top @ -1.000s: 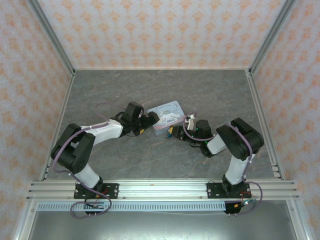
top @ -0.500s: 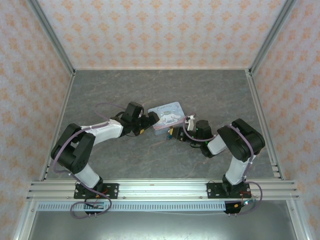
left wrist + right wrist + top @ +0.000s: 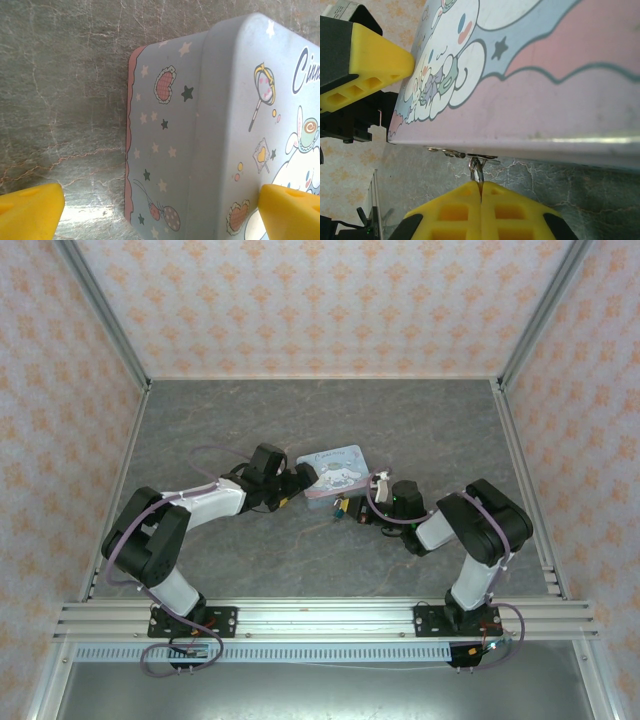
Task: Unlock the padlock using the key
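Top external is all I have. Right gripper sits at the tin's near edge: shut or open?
Observer: Shut. In the right wrist view the right gripper has its yellow tips together, pinching a thin metal loop that hangs from the clasp on the tin.
Operator: Loop of what?
Observer: Cannot tell; the tips hide what it belongs to.
Operator: And the other arm?
Observer: Left gripper is open, the tin's corner between its fingers, one over bare table.

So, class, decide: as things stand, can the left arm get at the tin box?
Probably yes. The left gripper is open, with an edge of the tin box between its jaws and nothing blocking. The right gripper is shut at a small metal loop on another edge, clear of it.
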Available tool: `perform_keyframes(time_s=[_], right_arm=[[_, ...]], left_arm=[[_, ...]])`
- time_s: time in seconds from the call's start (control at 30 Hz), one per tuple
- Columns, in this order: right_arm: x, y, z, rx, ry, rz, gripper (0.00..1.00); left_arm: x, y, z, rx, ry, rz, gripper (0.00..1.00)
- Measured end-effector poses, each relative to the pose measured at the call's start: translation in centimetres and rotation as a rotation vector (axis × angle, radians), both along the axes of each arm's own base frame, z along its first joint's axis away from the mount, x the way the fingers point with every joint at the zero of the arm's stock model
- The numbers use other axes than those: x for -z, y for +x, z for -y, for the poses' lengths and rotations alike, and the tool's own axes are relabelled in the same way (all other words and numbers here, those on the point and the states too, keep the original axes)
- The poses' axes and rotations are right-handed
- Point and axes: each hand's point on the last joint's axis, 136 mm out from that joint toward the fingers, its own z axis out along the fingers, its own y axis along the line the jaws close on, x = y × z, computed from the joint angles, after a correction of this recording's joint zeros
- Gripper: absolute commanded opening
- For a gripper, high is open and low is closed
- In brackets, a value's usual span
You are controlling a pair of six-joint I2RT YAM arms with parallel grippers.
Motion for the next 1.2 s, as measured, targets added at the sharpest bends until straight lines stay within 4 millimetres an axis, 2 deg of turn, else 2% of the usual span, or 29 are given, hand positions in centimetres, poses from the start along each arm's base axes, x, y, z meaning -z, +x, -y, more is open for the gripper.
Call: perform_keyframes(time_s=[0.4,0.63,0.93,1.2], right_arm=[[-0.2,0.4,0.5,0.063,0.017,-0.037,0.00],[-0.4,1.4,1.2,0.158,0.030,-0.062,0.00],[-0.2,2.5,2.7,0.290,0.042,-0.085,0.00],[-0.8,4.0,3.8,0.395,0.069,-0.075,0.00]], left_arm=[[0.0,0.0,0.0,-0.001,0.000,0.001,0.99],[0.0,-0.2,0.1,-0.027,0.000,0.000,0.99],[0.0,-1.1,1.4,-0.024,0.004,-0.004,0.99],[-0.1,-1.4,1.0,-0.035,0.020,-0.008,0.99]])
